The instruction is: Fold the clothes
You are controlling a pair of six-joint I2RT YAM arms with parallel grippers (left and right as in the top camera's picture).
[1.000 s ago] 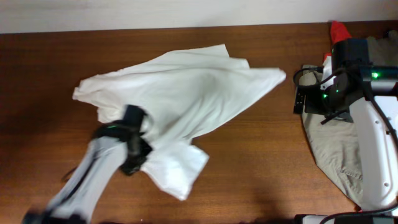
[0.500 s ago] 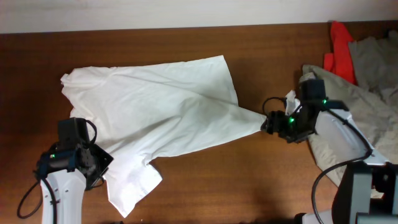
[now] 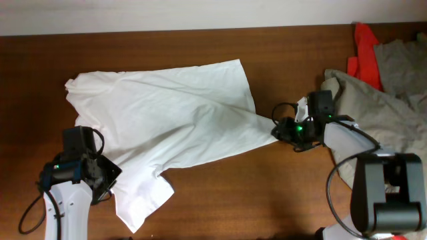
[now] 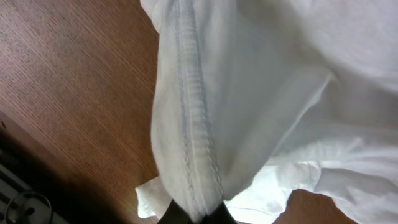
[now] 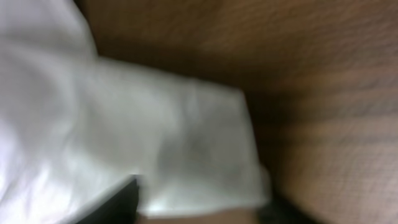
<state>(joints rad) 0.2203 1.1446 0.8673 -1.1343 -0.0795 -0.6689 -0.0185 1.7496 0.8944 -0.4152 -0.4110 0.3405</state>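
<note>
A white shirt (image 3: pixel 173 120) lies spread on the brown table (image 3: pixel 233 193), its right end drawn out to a point. My left gripper (image 3: pixel 103 177) is at the shirt's lower left. The left wrist view shows this gripper (image 4: pixel 196 216) shut on a stitched hem of the shirt (image 4: pixel 249 93). My right gripper (image 3: pixel 276 131) is at the shirt's pointed right tip. The right wrist view is blurred. In it the right gripper (image 5: pixel 202 208) is open, its dark fingers (image 5: pixel 118 202) standing apart on either side of the white tip (image 5: pixel 186 149), which lies flat on the wood.
A heap of other clothes sits at the table's right edge: a beige garment (image 3: pixel 373 127) and a red one (image 3: pixel 363 57) behind it. The right arm reaches over the beige cloth. The table's far edge meets a white wall (image 3: pixel 200 13).
The left gripper pulled the shirt leftward and spread it out. The right arm swung in from the clothes heap to the shirt's right tip, and its jaws have narrowed around it.
</note>
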